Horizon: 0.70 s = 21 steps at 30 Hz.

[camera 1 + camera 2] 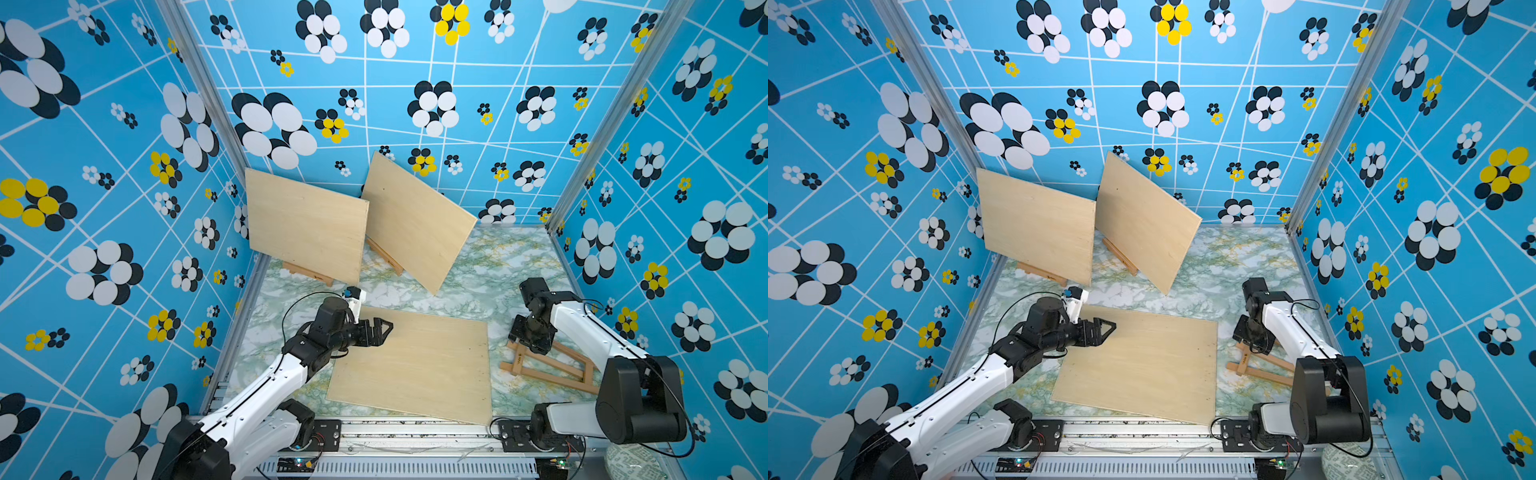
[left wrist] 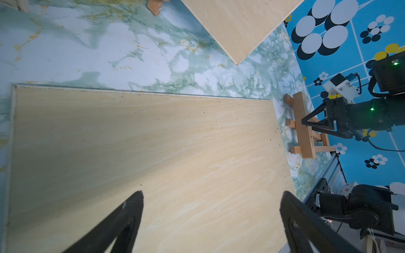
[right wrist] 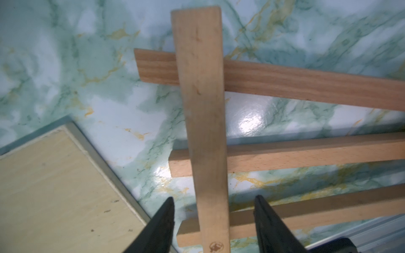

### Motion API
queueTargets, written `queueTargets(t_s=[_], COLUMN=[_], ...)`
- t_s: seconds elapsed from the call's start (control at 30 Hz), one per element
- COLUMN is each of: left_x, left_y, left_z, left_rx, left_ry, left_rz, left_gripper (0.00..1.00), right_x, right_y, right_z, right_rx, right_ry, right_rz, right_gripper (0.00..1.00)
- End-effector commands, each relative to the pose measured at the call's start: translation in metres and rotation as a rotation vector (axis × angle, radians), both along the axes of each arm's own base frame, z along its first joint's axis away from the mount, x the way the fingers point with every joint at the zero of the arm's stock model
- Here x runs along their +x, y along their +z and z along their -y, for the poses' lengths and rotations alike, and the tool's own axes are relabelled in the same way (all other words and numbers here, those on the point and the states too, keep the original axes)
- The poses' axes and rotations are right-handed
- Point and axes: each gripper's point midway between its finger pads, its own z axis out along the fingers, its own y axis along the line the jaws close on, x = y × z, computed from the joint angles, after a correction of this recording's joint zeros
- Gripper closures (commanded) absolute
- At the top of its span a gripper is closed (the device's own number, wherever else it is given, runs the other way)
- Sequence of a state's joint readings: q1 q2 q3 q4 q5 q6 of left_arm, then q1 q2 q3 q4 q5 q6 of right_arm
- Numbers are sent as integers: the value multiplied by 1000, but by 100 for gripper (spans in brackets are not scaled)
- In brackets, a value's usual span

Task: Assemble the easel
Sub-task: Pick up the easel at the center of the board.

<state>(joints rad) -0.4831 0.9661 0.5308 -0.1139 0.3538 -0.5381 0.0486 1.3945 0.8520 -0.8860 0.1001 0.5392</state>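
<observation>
Lying flat at the front of the table (image 1: pixel 519 257), the loose board (image 1: pixel 415 365) sits just beside the third easel (image 1: pixel 548 370), which lies collapsed on the robot's right, apart from it. The left gripper (image 2: pixel 212 193) hovers over the board's far left corner, jaws spread wide and holding nothing. The right gripper (image 3: pixel 213 199) straddles the easel's cross bar (image 3: pixel 201 109), jaws partly narrowed with a gap on each side, so nothing is gripped yet. Farther back, a left board (image 1: pixel 307 228) and a right board (image 1: pixel 415 224) already lean on standing easels (image 1: pixel 309 274). Two sets look done. Left to do, I judge: grip this frame, stand it, and seat the board.
</observation>
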Motion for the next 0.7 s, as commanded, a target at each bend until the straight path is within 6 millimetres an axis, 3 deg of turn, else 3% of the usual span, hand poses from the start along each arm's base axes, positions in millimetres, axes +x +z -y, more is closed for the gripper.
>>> queueTargets(t_s=[0.0, 0.13, 0.23, 0.3, 0.5, 0.67], left_x=[-1, -3, -4, -6, -5, 1], left_y=[0, -2, -4, -4, -2, 2], left_z=[-3, -3, -6, -6, -5, 0], left_rx=[16, 11, 14, 15, 20, 22], left_ry=[6, 11, 17, 16, 4, -13], left_rz=[1, -7, -6, -4, -10, -15], left_gripper=[1, 1, 1, 1, 1, 1], right_x=[3, 6, 9, 13, 43, 74], right_y=[-2, 1, 6, 13, 76, 126], right_z=[7, 8, 11, 12, 13, 35], right_rx=[-35, -47, -62, -82, -250, -442], right_ry=[27, 51, 68, 82, 182, 231], right_rz=[-19, -27, -24, -23, 54, 53], right_gripper=[55, 67, 89, 94, 95, 95])
